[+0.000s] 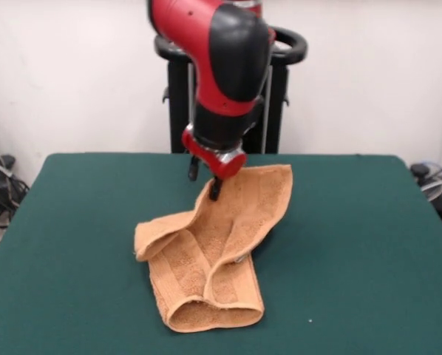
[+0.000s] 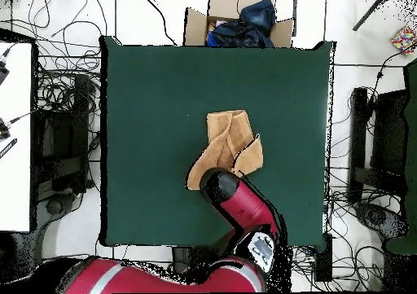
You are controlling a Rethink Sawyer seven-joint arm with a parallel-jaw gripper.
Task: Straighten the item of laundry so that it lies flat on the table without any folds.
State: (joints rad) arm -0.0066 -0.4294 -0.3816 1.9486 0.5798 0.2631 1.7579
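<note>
The orange-tan towel (image 1: 206,251) lies crumpled and folded over itself near the middle of the green table (image 1: 73,222). One edge is lifted off the table and rises to my gripper (image 1: 212,189), which is open at that raised edge. The rest of the towel sags down toward the table's front in loose folds. In the overhead view the towel (image 2: 230,138) sits at the table's (image 2: 147,103) centre. There the red arm (image 2: 236,197) covers the gripper and the towel's near corner.
The black pedestal (image 1: 178,96) stands behind the table's far edge. In the overhead view a cardboard box (image 2: 236,24) holding dark blue things sits just beyond the table's far edge. Cables (image 2: 57,87) and equipment lie on the floor on both sides.
</note>
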